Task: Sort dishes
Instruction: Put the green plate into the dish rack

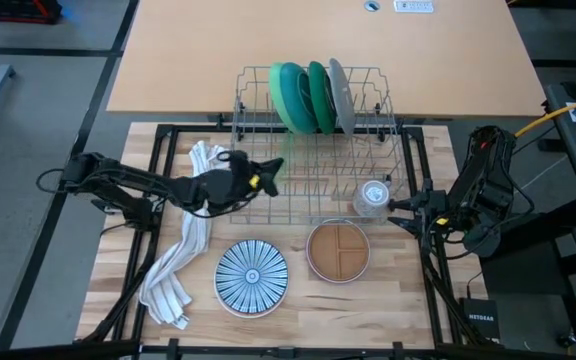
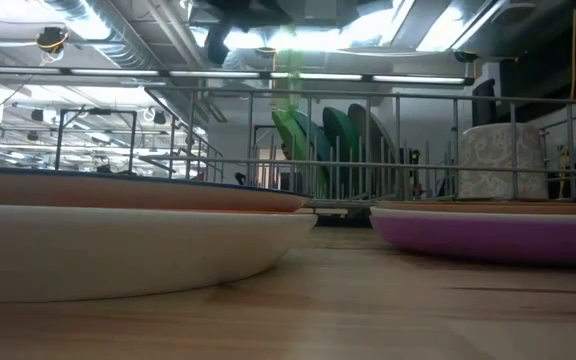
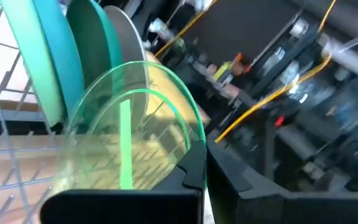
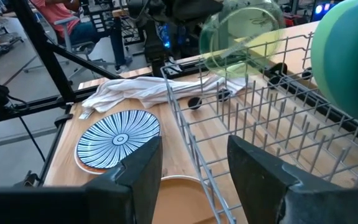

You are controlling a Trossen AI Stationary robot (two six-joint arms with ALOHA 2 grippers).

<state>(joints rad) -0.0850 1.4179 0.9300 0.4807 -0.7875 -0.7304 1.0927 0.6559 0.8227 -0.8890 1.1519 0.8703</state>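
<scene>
My left gripper is shut on a clear light-green glass plate, held above the left part of the wire dish rack. The right wrist view also shows this plate over the rack. A light green plate, a teal plate and a grey plate stand on edge in the rack's far slots. A blue-and-white striped plate and an orange patterned dish lie flat on the table in front of the rack. My right gripper waits open at the table's right side. My left gripper pinches the glass plate's rim between its two fingers, one on each face. The fingers reach in level from the table's left. The plate stands on edge, a little tilted, lifted clear above the rack's wires.
A white striped towel lies crumpled at the rack's left front. A small clear glass cup sits in the rack's near right corner. The rack's near rows of tines stand empty. Black frame bars run along the table's sides.
</scene>
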